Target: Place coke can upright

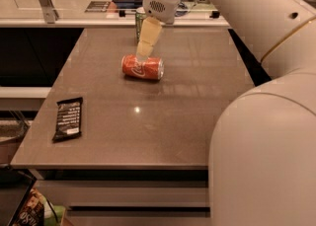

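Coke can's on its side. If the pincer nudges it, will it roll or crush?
The coke can lies on its side on the smooth table, so a nudge across its axis would likely roll it. Thin aluminium probably dents under a hard squeeze. The pincer is directly over it.

Red can, brown table
The coke can (142,67) is red-orange with white script; the gripper (144,52) just above it is pale cream, the arm (256,18) white, the table (148,126) brown, the packet (68,118) black, the far can (138,22) green.
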`<state>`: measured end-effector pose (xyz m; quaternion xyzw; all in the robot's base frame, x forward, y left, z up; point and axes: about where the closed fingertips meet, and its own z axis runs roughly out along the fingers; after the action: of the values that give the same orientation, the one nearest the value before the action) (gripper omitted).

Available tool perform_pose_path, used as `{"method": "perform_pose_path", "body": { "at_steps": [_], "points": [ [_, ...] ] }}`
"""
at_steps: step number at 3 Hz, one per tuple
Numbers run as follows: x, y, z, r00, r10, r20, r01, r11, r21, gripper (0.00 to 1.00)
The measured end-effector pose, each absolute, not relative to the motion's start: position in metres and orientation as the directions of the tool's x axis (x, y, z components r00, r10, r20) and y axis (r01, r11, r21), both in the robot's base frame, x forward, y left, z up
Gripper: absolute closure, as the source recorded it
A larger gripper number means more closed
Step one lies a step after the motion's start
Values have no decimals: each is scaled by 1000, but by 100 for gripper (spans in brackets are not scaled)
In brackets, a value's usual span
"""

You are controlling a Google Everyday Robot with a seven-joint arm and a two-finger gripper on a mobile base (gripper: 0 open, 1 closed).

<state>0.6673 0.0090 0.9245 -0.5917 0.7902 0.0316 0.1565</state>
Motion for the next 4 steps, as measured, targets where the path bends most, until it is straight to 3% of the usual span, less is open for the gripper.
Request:
{"method": "perform_pose_path", "body": {
  "at_steps": [4],
  "points": [
    [662, 56, 869, -192, -969, -154, -975, 207, -85, 0]
  ]
}}
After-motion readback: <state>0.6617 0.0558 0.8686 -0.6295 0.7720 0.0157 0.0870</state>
